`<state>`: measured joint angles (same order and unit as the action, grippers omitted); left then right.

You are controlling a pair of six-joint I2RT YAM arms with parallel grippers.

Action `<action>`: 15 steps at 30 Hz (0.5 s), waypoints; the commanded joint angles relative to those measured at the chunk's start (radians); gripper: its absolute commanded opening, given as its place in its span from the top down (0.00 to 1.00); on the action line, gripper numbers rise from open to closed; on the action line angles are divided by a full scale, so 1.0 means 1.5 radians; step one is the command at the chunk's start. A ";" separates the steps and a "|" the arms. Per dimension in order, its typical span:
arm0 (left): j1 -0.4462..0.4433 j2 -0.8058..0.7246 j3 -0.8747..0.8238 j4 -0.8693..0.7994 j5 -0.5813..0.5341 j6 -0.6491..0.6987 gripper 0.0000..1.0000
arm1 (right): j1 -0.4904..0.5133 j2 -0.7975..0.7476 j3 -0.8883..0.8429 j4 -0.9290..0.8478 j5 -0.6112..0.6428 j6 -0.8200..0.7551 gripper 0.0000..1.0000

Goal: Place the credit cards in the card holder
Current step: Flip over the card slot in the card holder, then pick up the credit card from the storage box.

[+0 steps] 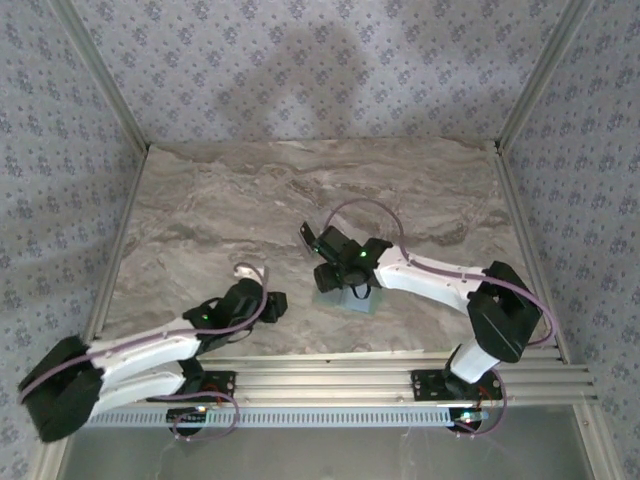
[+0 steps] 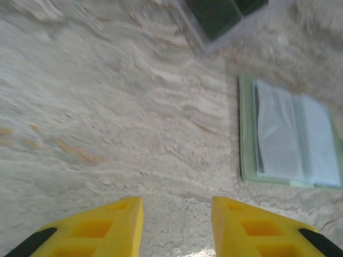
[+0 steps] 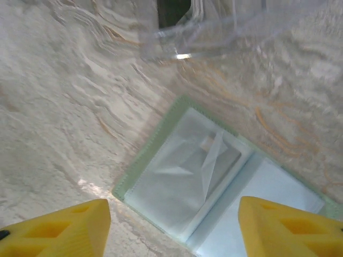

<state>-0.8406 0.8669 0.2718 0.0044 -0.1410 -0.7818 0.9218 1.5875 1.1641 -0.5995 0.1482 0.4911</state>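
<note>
Pale grey-green soft card holder (image 1: 362,304) lies open on the marbled stone table (image 1: 220,220), lower centre of the top view, so I think the right gripper (image 3: 171,227) above it, jaws wide and empty, should rise straight without catching the clear sleeve, while the left gripper (image 2: 177,227), partly open and empty, waits at lower left.

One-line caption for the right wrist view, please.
Right claw open and empty over the pale green card holder, which lies spread open on the marbled table.
</note>
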 commanded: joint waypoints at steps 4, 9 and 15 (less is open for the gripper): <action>0.060 -0.054 0.031 -0.095 0.053 0.025 0.60 | -0.014 0.043 0.138 -0.047 -0.029 -0.060 0.26; 0.122 0.022 0.073 -0.061 0.114 0.035 0.59 | -0.045 0.078 0.181 -0.010 -0.076 -0.084 0.26; 0.174 0.103 0.125 -0.027 0.182 0.037 0.61 | -0.080 0.081 0.145 0.099 -0.125 -0.095 0.26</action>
<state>-0.5983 0.9966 0.3988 -0.0708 0.0532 -0.7486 0.8200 1.7061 1.4025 -0.5404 0.0120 0.3859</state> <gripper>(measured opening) 0.395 0.741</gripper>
